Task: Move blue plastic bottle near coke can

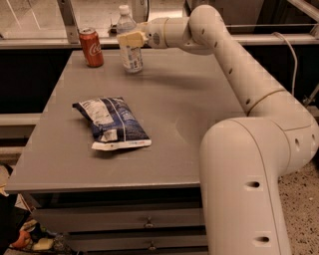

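Camera view: my gripper (130,39) seemingly clasps the blue plastic bottle (132,59), already near the coke can (91,47); only release left.

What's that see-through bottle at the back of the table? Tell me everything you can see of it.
The blue plastic bottle is clear, bluish-tinted plastic with a white screw cap and a white-blue label. It is upright at the far end of the grey table, beside the coke can but not touching it. The gripper is closed around its middle.
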Tool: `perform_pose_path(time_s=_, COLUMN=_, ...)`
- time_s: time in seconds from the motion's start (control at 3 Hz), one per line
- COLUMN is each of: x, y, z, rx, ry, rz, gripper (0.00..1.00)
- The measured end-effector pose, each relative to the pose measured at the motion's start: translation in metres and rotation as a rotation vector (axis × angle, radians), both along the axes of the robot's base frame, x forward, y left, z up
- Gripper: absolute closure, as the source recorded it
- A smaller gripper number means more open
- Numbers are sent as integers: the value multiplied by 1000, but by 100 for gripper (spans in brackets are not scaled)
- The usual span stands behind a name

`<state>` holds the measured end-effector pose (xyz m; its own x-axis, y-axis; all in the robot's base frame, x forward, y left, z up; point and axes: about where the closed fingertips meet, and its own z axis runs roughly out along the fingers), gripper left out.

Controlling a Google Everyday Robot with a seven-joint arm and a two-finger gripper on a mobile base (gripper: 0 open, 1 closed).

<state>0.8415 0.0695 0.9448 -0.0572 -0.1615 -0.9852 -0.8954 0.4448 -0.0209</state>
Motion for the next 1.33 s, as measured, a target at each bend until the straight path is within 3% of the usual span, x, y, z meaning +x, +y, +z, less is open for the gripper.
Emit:
perform_pose_path(time_s=0.33, x=0, y=3, z=-2, rx=-1, ry=2, rz=3, gripper=85)
perform_pose_path(time_s=1.0, x=-1, y=12, z=-5, rx=0, ry=7, rz=15, gripper=23)
perform_pose_path(time_s=1.33, x=-1, y=17, z=-7, rx=0, ry=10, rz=20, gripper=0)
